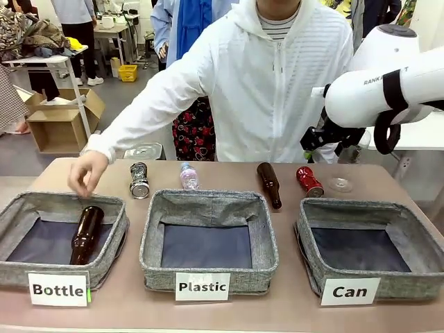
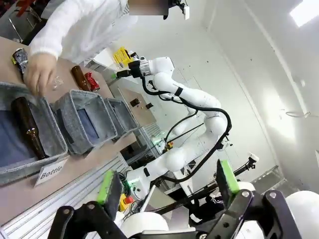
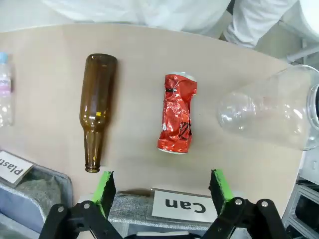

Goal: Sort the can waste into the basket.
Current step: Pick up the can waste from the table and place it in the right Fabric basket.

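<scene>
Right pincer [image 3: 162, 180]: hung wide open and empty, pointing straight down over the far rim of the Can basket [image 3: 130, 205], the crushed red can [image 3: 175, 113] flat on the counter [image 3: 139, 64] just beyond, between a brown bottle [image 3: 97, 107] and a clear container [image 3: 269, 109]. Left pincer [image 2: 165, 175]: gaped open too, raised high and tilted sidelong. Silver can [image 1: 139, 180]: sat far off by the person's hand [image 1: 87, 171].

Dented red can [image 1: 309, 182] just behind grey "Can" basket [image 1: 362, 207]; silver can [image 1: 139, 180] well apart, leftward.
</scene>
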